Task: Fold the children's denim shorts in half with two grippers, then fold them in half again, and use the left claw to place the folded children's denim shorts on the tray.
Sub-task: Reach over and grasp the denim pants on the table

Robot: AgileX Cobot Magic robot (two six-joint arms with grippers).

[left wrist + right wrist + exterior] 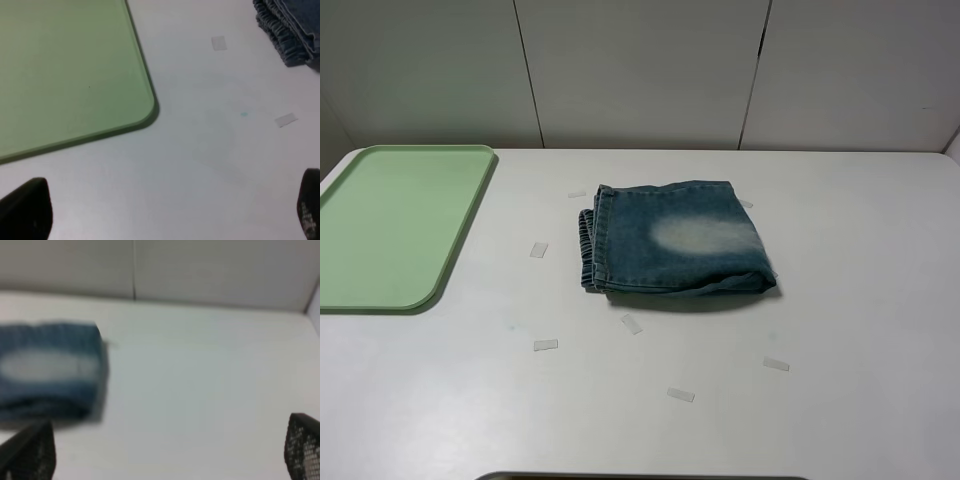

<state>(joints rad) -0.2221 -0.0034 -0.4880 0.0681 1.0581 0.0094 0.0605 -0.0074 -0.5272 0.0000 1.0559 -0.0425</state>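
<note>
The small faded blue children's denim shorts (675, 240) lie on the white table (860, 300) as a compact layered rectangle, with the gathered waistband stacked at one edge and a pale bleached patch on top. Both folds therefore look done. The large flat pale green plastic tray (390, 225) holds nothing, so what seems left is the last step: lifting the bundle and setting it on the tray. The black left claw (167, 207) has its two fingers (27, 210) spread wide with nothing between them. The tray's rounded corner lies ahead of those fingers, and the shorts are farther ahead, well apart from both fingertips. The black right claw (165, 449) is likewise spread wide and empty. The shorts lie ahead of its fingers (30, 455), nearer one fingertip than the other, touching neither. By count there is one pair of shorts, one tray, two claws with two fingers each, and at least six small pale tape scraps (546, 345) scattered on the table around the shorts.
</note>
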